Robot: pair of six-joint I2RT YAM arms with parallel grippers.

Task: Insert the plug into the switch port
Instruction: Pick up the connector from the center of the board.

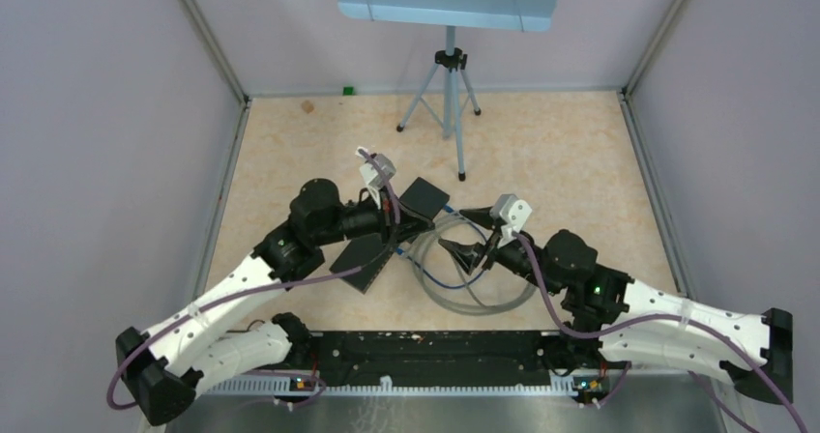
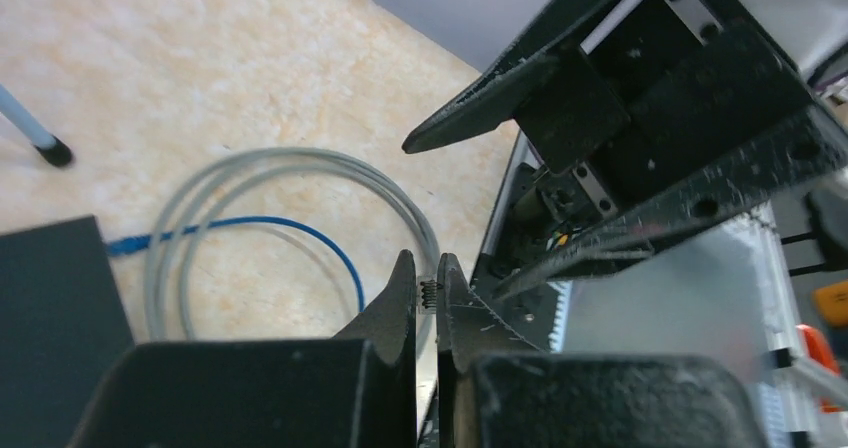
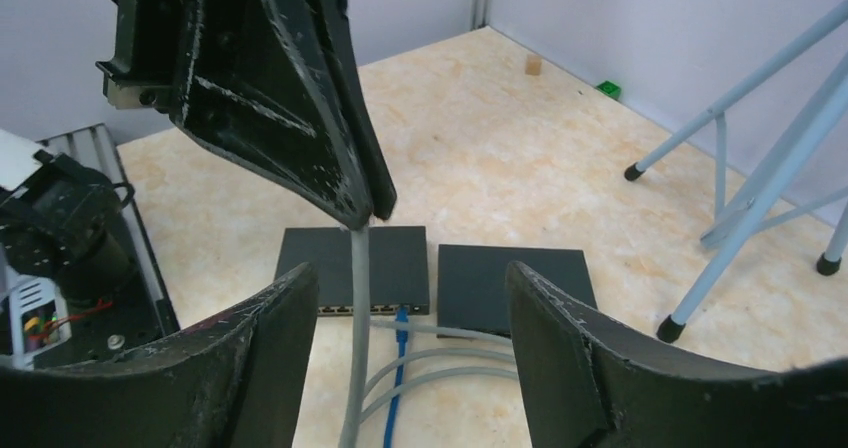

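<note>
We cannot make out the plug itself. The grey cable (image 3: 358, 298) hangs from the tip of the left pincer (image 2: 427, 278), which is clamped tight on it high above the table. The switch lies on the table (image 3: 480, 138) beside a black box (image 3: 480, 278), and a blue cable (image 3: 400, 353) runs into its port row. The right pincer (image 1: 454, 228) gapes wide, holding nothing.

Top camera sits high at the near edge, looking down on the whole table (image 1: 541, 153). Wrist cameras ride high and close, facing each other; all three catch the grey cable (image 1: 471, 307).
</note>
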